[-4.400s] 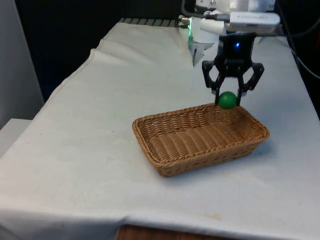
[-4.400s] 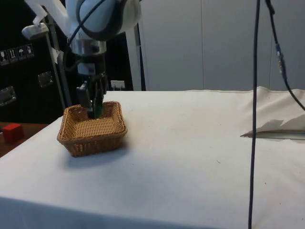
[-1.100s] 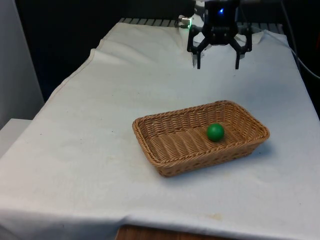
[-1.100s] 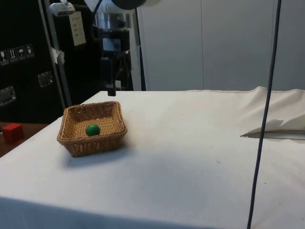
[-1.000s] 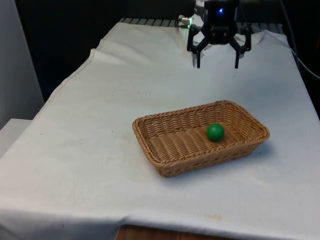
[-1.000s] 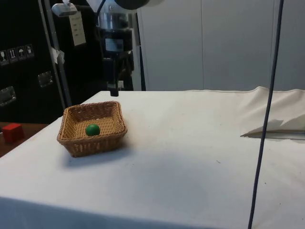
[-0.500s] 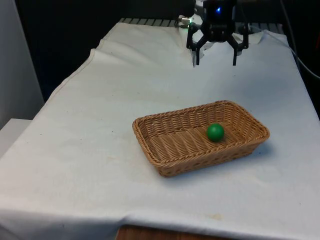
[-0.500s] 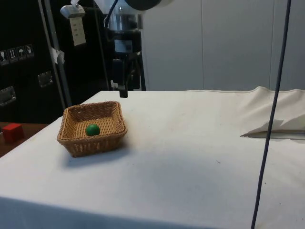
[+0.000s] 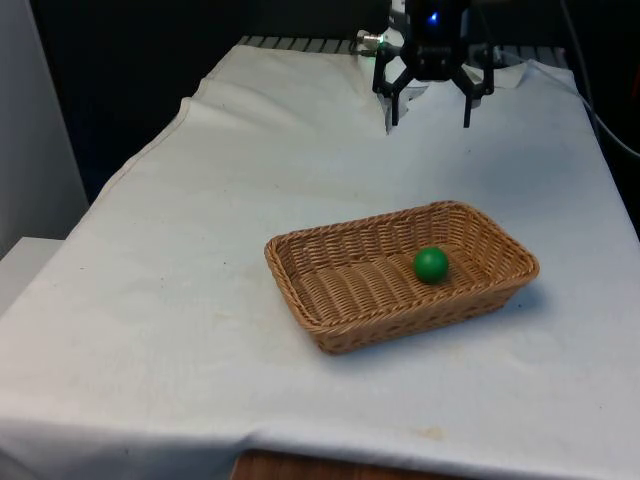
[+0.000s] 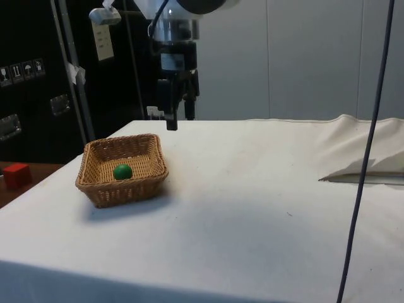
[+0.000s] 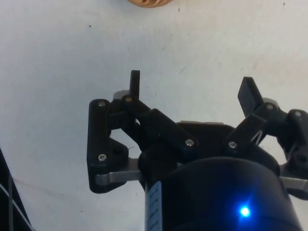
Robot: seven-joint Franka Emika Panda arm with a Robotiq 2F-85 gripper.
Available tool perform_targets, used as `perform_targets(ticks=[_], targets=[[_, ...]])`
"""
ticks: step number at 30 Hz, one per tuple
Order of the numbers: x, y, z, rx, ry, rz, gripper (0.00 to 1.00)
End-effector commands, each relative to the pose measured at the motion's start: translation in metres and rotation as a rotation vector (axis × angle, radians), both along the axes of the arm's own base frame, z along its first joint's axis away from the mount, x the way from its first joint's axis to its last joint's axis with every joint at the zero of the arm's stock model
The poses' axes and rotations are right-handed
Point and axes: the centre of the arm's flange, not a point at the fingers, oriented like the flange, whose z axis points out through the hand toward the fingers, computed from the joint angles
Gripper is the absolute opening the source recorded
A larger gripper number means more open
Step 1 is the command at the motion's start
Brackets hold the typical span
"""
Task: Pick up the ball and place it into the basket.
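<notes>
The green ball (image 9: 431,264) lies inside the wicker basket (image 9: 330,320), right of centre in the front view, toward the basket's right end. The black gripper (image 9: 430,110) hangs empty at the top of the frame, fingers spread wide, well apart from the basket above the white cloth (image 9: 200,250).
</notes>
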Motion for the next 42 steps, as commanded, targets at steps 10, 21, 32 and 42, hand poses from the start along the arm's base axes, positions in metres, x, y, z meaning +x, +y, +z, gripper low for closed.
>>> perform_targets(ticks=[10,21,32,42], targets=[[-0.004,0.002,-0.003,0.001,-0.008,-0.06,1.0],[-0.018,0.0,-0.007,0.012,-0.007,-0.086,1.0],[-0.034,-0.007,0.002,0.041,-0.018,-0.065,1.0],[-0.035,-0.009,0.014,0.047,-0.037,0.019,1.0]])
